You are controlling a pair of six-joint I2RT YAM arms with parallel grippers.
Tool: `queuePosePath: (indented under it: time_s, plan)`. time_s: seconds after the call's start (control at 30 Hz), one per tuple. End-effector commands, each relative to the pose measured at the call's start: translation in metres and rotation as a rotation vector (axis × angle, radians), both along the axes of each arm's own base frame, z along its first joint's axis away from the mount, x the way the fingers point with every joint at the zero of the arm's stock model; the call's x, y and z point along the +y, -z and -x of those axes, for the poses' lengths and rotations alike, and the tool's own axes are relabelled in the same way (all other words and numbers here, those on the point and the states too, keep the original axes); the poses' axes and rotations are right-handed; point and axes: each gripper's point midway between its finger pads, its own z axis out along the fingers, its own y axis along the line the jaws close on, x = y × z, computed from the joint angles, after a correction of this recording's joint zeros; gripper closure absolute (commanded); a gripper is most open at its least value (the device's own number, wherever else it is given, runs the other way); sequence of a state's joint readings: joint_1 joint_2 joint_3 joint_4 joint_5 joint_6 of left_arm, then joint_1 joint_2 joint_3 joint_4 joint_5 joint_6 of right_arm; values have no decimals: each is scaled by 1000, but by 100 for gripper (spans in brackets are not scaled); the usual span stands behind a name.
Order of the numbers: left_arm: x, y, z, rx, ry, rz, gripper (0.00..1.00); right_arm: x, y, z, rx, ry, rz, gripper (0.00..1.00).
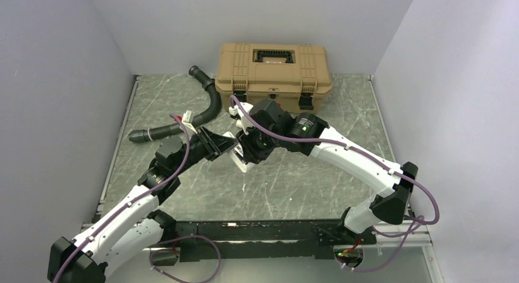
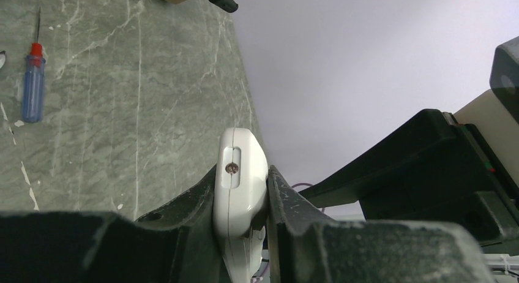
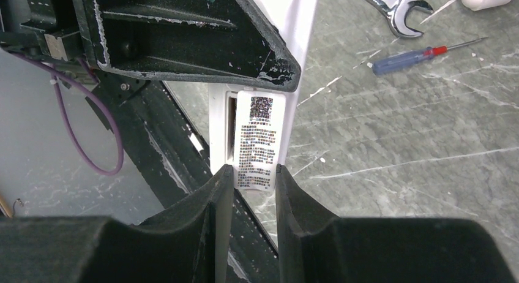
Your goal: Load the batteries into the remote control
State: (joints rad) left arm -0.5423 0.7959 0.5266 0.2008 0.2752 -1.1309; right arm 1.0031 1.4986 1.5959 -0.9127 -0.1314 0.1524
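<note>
We cannot read the tiny print on the label [image 3: 260, 142] of the remote control [image 3: 218, 130], and the top edge cuts off the wrench [image 3: 392, 7].

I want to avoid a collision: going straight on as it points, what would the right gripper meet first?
The labelled cover of the remote control, already between its fingertips; beyond it, probably the left gripper; depth is unclear.

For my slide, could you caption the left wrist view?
Left pincer clamps slim white plastic remote control over grey marbled table.
</note>
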Motion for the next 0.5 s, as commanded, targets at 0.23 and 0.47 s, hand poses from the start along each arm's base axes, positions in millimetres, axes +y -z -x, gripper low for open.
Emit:
queuePosePath:
  time_s: [0.23,0.47]
  plan:
    - [2,-14,-5,-45,-24,38,100,8,-11,1,1,-7,-22,80]
    - [2,-14,-6,-41,-30,36,100,7,-8,2,4,-12,-8,80]
